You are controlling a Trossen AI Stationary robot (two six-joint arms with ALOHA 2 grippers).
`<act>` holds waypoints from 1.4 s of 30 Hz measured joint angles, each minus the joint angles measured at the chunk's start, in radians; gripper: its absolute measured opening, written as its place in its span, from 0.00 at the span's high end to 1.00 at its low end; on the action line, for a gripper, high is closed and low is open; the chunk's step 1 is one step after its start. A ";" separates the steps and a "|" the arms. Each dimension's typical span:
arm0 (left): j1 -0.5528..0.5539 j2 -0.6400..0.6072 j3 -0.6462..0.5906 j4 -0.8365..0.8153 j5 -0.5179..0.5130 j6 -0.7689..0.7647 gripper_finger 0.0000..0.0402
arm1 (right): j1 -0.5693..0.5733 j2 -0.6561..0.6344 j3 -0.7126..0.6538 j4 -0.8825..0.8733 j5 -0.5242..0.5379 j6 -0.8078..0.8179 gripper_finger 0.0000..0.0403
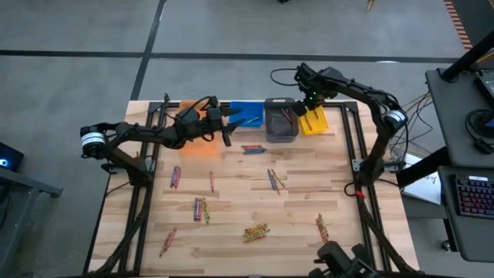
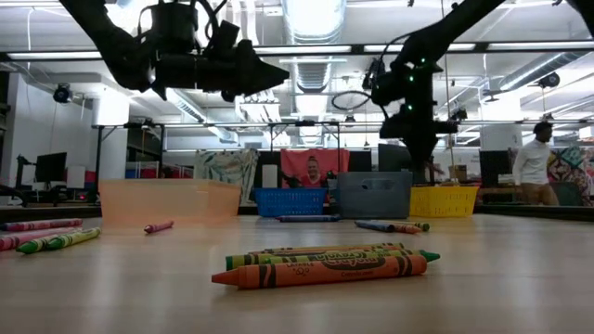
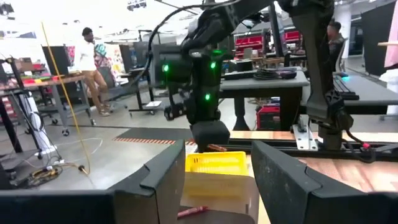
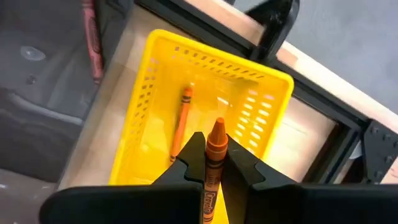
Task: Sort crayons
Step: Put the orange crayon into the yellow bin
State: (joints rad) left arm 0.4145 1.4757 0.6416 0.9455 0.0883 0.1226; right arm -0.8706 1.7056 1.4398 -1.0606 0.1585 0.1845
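Observation:
Loose crayons (image 1: 256,230) lie scattered over the wooden table, and several more lie close in the low view (image 2: 325,266). At the far edge stand an orange bin (image 1: 199,137), a blue bin (image 1: 247,114), a grey bin (image 1: 282,123) and a yellow bin (image 1: 314,122). My right gripper (image 4: 211,152) hangs over the yellow bin (image 4: 205,99), shut on an orange crayon (image 4: 215,146). A second orange crayon (image 4: 182,121) lies on that bin's floor. My left gripper (image 3: 217,186) is open and holds nothing; it hovers level between the orange and blue bins (image 1: 226,133). My right gripper pinches the orange crayon's wrapped body (image 4: 214,163) between its two fingers, just behind the tip. The fingers slant steeply down from above and the crayon lies along them. Its pointed tip (image 4: 217,132) sticks out past the fingertips. The crayon is lifted clear above the yellow bin.
A red crayon (image 4: 93,37) lies in the grey bin. Black frame rails (image 1: 351,147) run along the table's sides. A person (image 2: 534,162) stands in the room beyond the far edge. Bare wood lies between the crayon clusters in mid-table (image 1: 231,181).

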 joint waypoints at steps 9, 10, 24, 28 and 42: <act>0.000 0.000 0.047 -0.006 0.001 0.022 0.58 | -0.004 0.012 -0.003 0.027 0.000 -0.011 0.97; 0.000 0.000 0.050 -0.006 0.002 0.016 0.58 | -0.005 0.012 -0.011 0.042 0.000 -0.010 0.97; -0.043 -0.090 0.051 -0.067 0.142 -0.219 0.64 | -0.007 0.009 -0.097 0.068 -0.001 -0.004 0.97; -0.034 -0.140 0.051 -0.179 0.138 -0.157 0.66 | -0.007 0.003 -0.098 0.072 0.000 -0.027 0.97; 0.228 -0.313 0.050 -0.482 0.124 0.076 0.67 | -0.007 0.003 -0.114 0.198 -0.001 -0.074 0.97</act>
State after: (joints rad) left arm 0.6424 1.1628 0.6914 0.4638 0.2121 0.1983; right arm -0.8776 1.7082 1.3259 -0.8622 0.1580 0.1109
